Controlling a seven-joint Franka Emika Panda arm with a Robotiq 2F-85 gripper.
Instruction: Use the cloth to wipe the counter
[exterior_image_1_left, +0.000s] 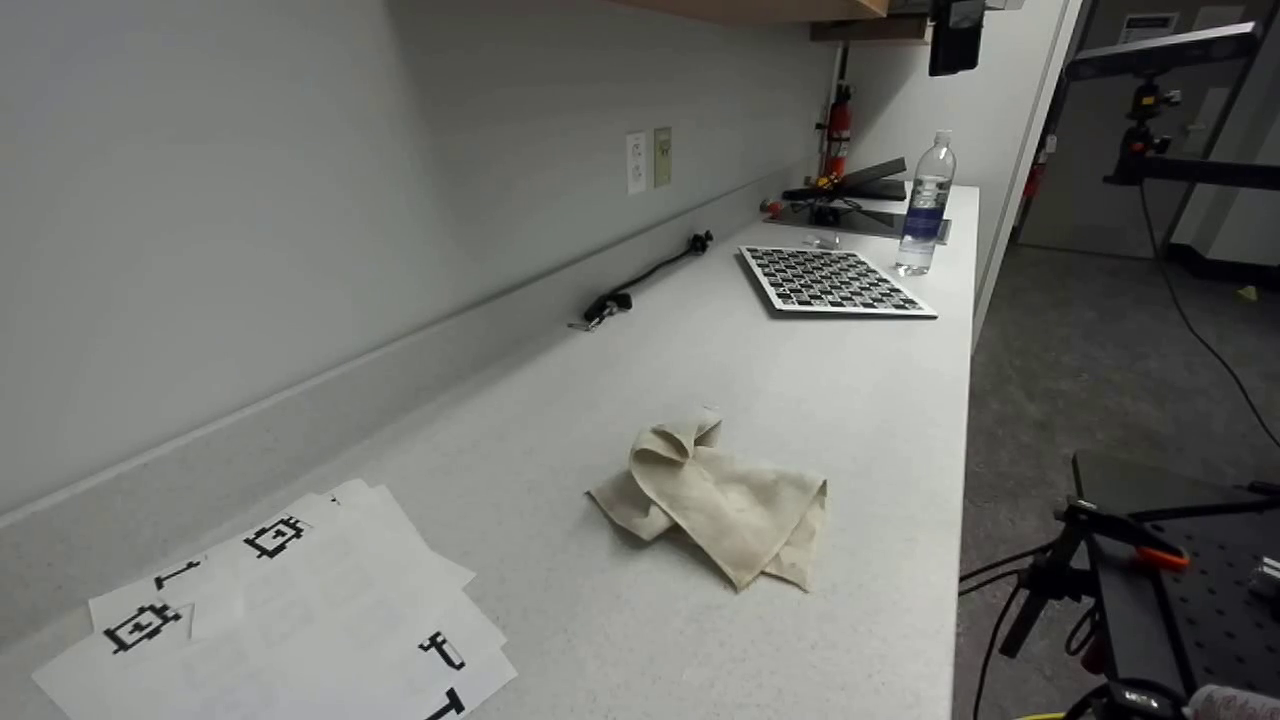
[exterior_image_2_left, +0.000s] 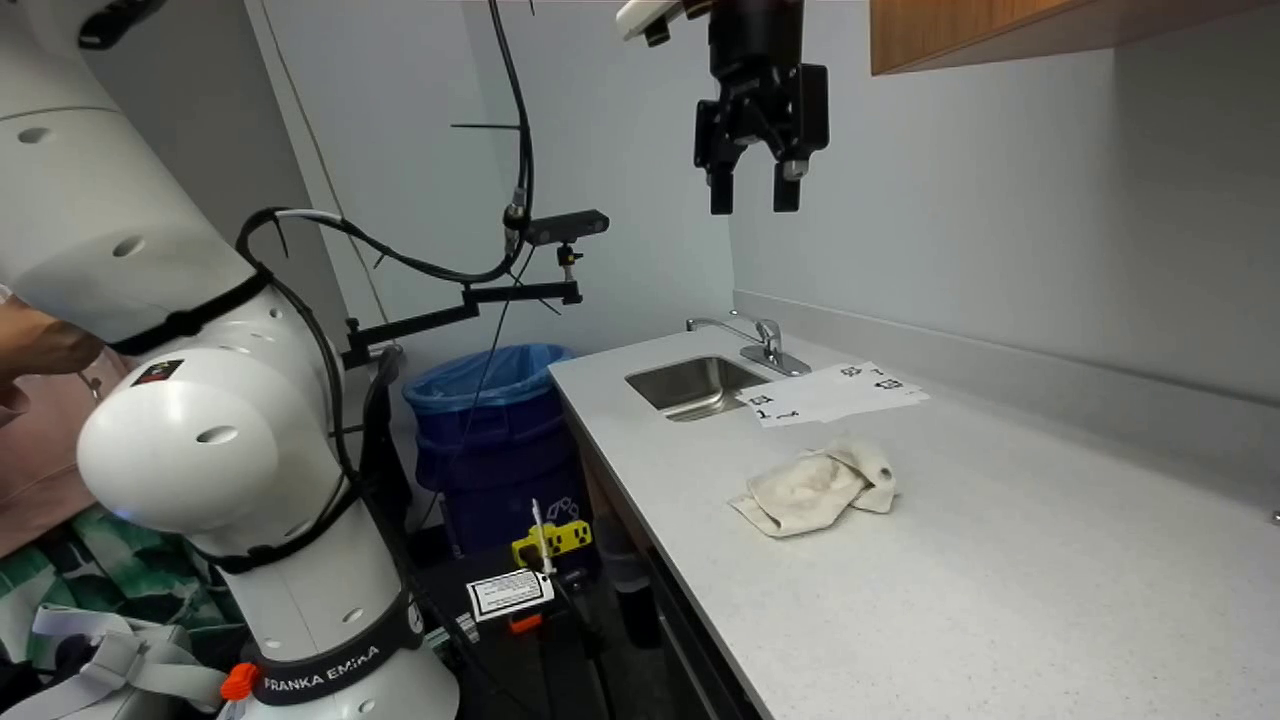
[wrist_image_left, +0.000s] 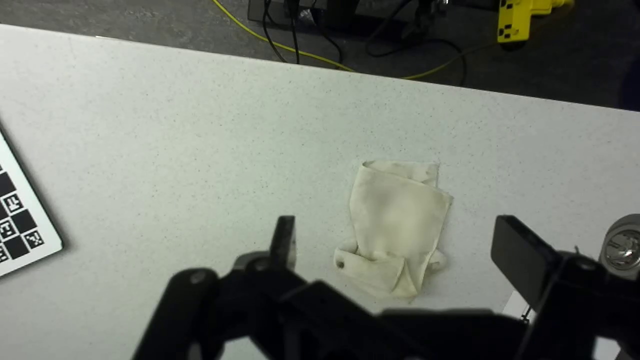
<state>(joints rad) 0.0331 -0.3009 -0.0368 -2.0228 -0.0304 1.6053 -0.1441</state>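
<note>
Hanging spread and empty above the worktop (exterior_image_2_left: 1000, 570), the tool (exterior_image_2_left: 754, 192) seems readied to straddle the crumpled cloth (exterior_image_2_left: 805, 490), which lies there, nearer than the printed sheets (exterior_image_2_left: 835, 396) in an exterior view, its raised folds likely offering purchase.

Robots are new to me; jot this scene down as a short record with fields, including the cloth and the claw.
Cloth: beige, rumpled, lying on the counter
Gripper: open, holding nothing, above the counter
Printed sheets: overlapping, near the sink
Checkerboard panel: lying on the counter
Plastic bottle: upright, near the checkerboard panel
Status: cloth not yet grasped
</note>
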